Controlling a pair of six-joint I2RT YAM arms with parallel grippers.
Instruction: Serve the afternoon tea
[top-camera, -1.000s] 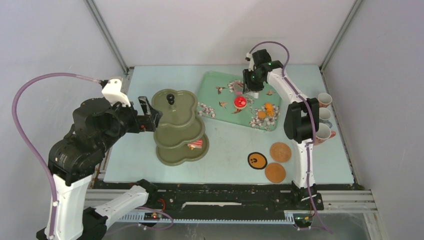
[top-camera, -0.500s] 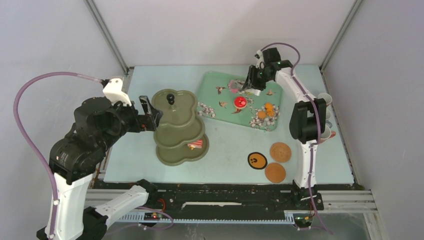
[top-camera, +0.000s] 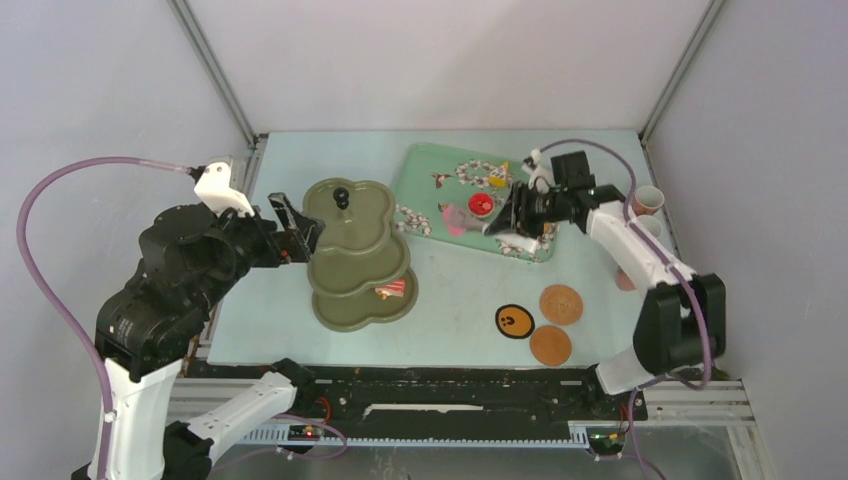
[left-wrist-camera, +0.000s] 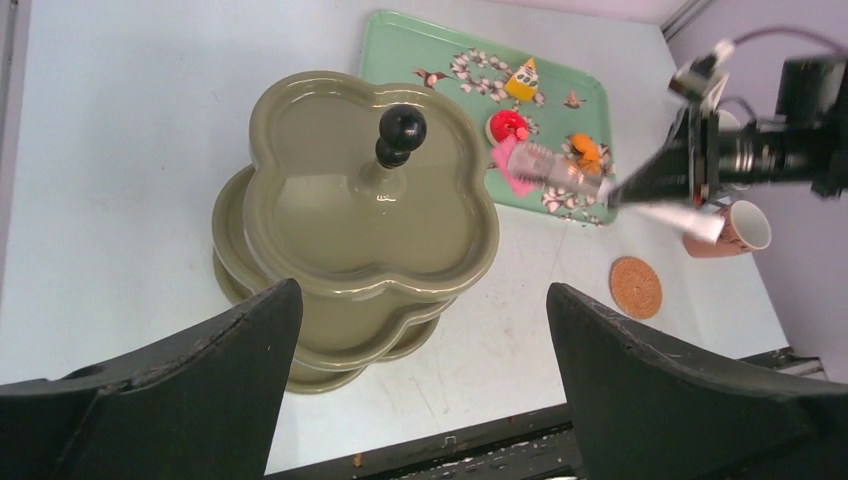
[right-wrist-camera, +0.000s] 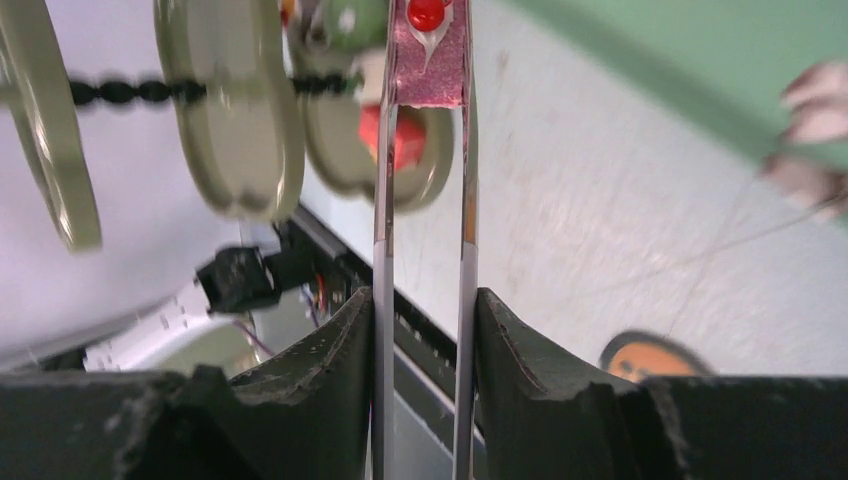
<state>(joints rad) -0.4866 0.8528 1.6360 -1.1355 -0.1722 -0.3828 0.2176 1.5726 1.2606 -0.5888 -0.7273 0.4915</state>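
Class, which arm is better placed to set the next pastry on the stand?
Right: the right gripper holds tongs clamping a pink pastry, aimed at the stand. The left gripper is open, empty.
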